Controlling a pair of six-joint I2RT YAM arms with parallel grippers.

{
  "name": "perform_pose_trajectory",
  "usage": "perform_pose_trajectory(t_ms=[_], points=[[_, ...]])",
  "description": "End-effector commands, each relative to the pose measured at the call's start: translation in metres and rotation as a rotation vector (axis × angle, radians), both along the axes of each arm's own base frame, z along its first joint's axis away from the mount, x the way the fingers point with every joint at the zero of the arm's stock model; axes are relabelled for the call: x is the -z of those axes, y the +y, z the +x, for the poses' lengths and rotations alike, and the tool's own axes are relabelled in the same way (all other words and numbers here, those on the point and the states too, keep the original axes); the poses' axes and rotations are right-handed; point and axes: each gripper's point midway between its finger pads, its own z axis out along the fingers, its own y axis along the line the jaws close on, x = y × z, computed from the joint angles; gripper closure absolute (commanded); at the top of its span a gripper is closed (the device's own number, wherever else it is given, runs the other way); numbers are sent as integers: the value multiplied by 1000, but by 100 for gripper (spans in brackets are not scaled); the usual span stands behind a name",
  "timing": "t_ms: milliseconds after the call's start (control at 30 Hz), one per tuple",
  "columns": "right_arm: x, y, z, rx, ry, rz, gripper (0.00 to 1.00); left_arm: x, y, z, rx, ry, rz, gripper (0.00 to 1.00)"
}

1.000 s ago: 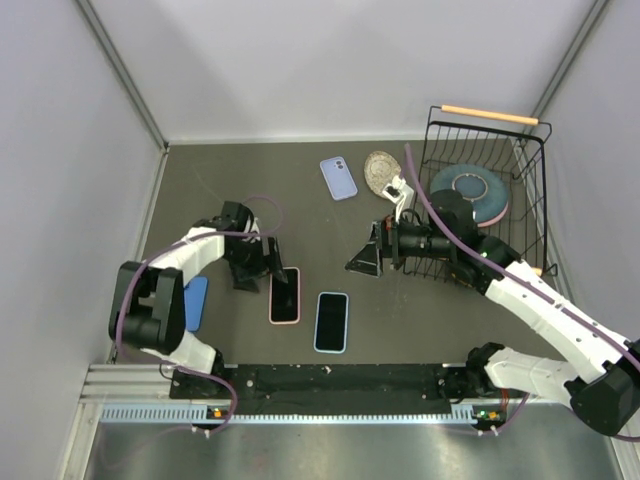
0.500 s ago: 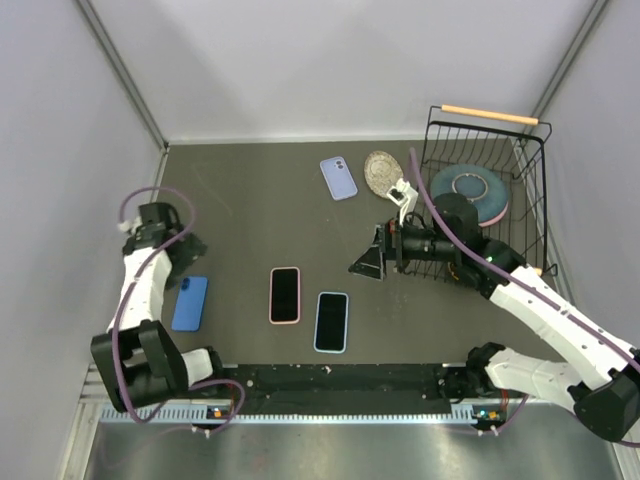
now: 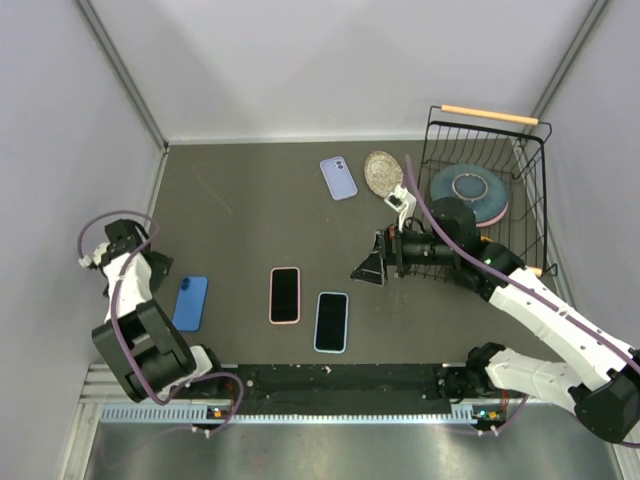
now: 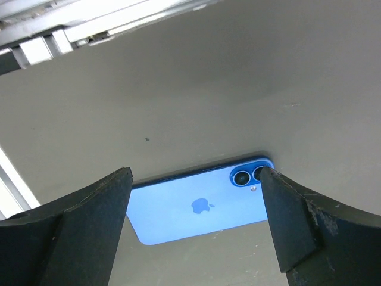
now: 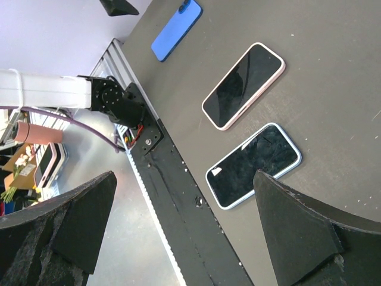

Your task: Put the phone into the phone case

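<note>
The tabletop [image 3: 240,200] is a matt, dark grey-brown with faint pale scuffs. Framed by the black fingers of the left gripper [image 4: 195,179], the blue phone [image 4: 202,205] shows a bright blue back with a darker blue logo and blue-ringed lenses. Ahead of the black right gripper [image 5: 184,179] lie the pink-edged phone [image 5: 243,86] and the pale-blue-edged phone [image 5: 254,165], both with glossy black screens. Beyond that gripper, toward the back wall, are a lavender case [image 3: 339,178] and a beige speckled dish [image 3: 381,172]. To its right is a black wire basket [image 3: 530,215] with an orange-tan handle [image 3: 490,115]. It holds a grey-blue plate [image 3: 468,190] rimmed in pink. Both arms are white with black joints and purple cables.
</note>
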Motion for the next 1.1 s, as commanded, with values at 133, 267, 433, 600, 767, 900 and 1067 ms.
perform_pose_trajectory(t_ms=[133,267,433,600,767,900,1067], points=[[-12,1,-3,-31,-56,24,1,40,-20,-6,10,32,-117,5],[-13,3,-3,-38,-52,27,1,54,-33,-12,9,50,-182,2],[-15,3,-5,-40,-45,33,1,67,-67,-13,0,-11,-331,3],[-15,3,-4,-33,-45,33,1,68,-103,0,53,-132,-457,4],[-14,5,-1,-31,-39,30,1,68,-147,7,169,-170,-494,5],[-12,6,0,-31,-30,31,1,63,-177,17,285,-175,-524,5],[-10,5,-2,-33,-33,27,1,39,-135,19,384,-84,-241,5]])
